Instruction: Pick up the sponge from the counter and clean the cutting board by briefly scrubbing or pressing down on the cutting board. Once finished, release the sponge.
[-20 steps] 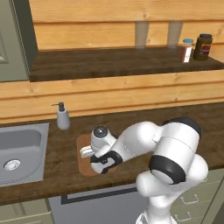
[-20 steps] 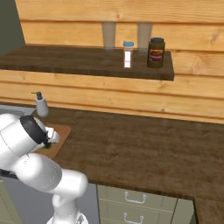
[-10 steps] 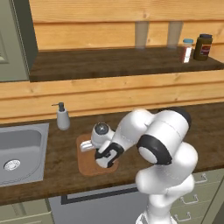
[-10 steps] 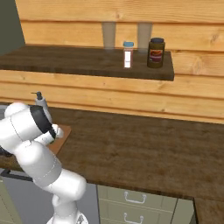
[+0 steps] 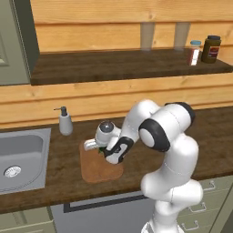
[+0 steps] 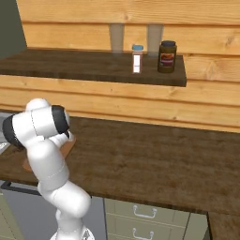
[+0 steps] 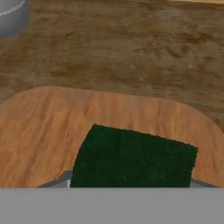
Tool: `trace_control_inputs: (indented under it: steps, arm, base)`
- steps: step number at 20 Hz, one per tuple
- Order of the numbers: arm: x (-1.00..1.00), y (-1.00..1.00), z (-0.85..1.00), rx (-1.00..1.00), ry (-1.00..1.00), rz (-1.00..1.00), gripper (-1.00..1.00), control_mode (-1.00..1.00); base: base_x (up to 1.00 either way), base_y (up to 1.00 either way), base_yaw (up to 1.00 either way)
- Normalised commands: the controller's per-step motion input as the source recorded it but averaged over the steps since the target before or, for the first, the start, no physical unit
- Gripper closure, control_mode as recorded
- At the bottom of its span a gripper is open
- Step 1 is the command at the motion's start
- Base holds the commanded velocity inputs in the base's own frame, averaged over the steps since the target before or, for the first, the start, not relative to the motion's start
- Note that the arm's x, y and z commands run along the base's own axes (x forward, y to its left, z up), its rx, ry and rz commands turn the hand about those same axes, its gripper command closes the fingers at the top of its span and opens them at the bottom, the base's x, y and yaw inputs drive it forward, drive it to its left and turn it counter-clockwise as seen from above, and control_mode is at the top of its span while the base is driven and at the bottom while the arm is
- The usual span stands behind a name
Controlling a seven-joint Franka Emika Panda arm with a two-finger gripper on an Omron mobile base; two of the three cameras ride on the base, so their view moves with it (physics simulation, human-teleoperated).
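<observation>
Gripper: the gripper (image 5: 101,154) sits low over the cutting board, jaws drawn in on the sponge; in the hand view the sponge's near edge runs right down between the fingers, so it looks held, though the fingertips themselves are hard to make out.
Sponge: the sponge (image 7: 133,156) lies over the cutting board, dark green face up, toward the board's far side in the hand view; from the left base view only a sliver of green peeks out under the hand.
Cutting board: the cutting board (image 5: 93,169) rests flat on the counter (image 5: 214,132), just beside the sink (image 5: 20,154), with a soap dispenser (image 5: 65,121) behind it against the wall.
Risk, sliding: pressing and scrubbing could push the board across the smooth worktop toward the sink, since nothing pins it.
Risk, grip: the sponge is soft, so a sideways scrub might squeeze it out of the jaws or fold it.
Risk, release: opening while pressed hard could leave the sponge stuck to a finger.
Materials: the sponge's top is a coarse, fuzzy scouring pad with ragged edges; the board is smooth light reddish wood with rounded corners; the counter is dark, streaky wood grain; the sink is dull steel.
Shelf: a spice shaker (image 6: 137,58) and a dark jar (image 6: 167,56) stand well apart from the work.
</observation>
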Motion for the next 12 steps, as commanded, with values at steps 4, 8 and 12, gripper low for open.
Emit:
trace_control_inputs:
  steps: [4,8,12]
  arm:
    - [0.44,-0.15,-0.21,0.02,0.00,0.00,1.00,-1.00]
    - [0.54,-0.08,-0.27,0.00,0.00,0.00,1.00,-1.00]
    - [0.54,-0.15,-0.28,0.00,0.00,0.00,1.00,-1.00]
  base:
    - [0.00,0.00,0.00]
    - [0.00,0.00,0.00]
    - [0.00,0.00,0.00]
